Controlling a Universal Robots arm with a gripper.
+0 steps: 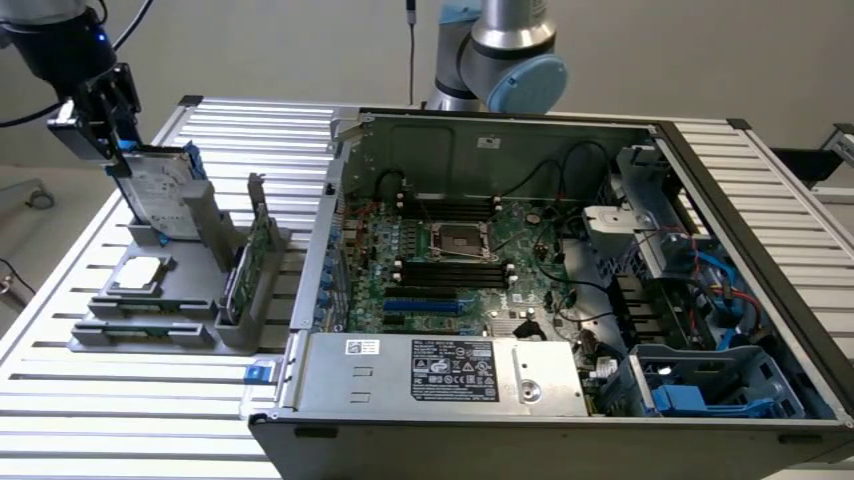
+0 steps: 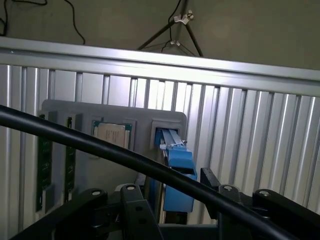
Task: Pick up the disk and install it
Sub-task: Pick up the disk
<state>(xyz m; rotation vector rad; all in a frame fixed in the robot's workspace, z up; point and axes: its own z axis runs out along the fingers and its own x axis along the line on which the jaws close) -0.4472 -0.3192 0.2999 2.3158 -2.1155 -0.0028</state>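
Observation:
The disk is a silver-grey drive with a white label and blue side rails. It stands on edge, leaning a little, with its lower end in a slot of the grey holder at the exterior view's left. My gripper is at the disk's upper end. In the wrist view, the blue rail of the disk runs from between my black fingers down into the holder's slot. The fingers sit close against both sides of the rail, so my gripper is shut on the disk.
The holder also carries a small silver chip and upright green cards. An open computer case lies at the exterior view's right, with a motherboard, a power supply and a blue-trimmed drive bay. A black cable crosses the wrist view.

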